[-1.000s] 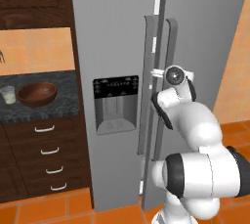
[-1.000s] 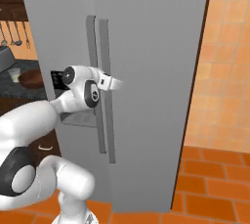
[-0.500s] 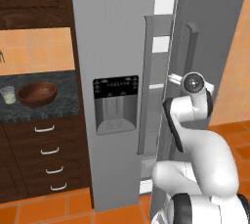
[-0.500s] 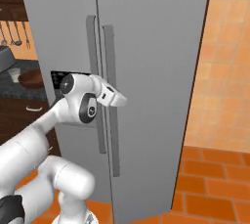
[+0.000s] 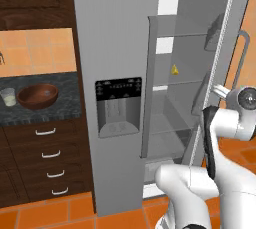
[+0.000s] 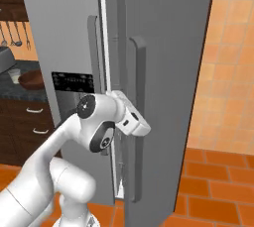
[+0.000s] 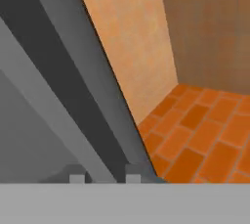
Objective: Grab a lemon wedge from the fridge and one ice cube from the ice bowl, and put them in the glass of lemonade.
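Kitchen, rendered: orange tile floor (image 6: 218, 171) and wall, dark wood cabinets, dark stone counter (image 5: 70, 98).

Fridge (image 5: 115, 38): tall, light grey; right door (image 6: 168, 72) swung partly open, its long handle (image 6: 140, 122) running vertical. Black dispenser panel (image 5: 118, 105) on the left door.

Lemon wedge (image 5: 174, 70): tiny yellow triangle on an inner shelf, apex up, seen in the left base view; too small to judge a long axis. Right base view looks at the door's outer face, so the interior is hidden there.

Ice bowl (image 5: 38, 96): reddish-brown, on the counter left of the fridge; contents not discernible. Glass (image 5: 8, 97): just beside the bowl, on its left, pale liquid inside.

Gripper (image 7: 104, 175): two finger tips straddle the handle at the bottom of the hand view (only their ends show, cut by the frame edge); jaws drawn in on the handle. Right base view shows the hand at the handle, fingers hidden behind it
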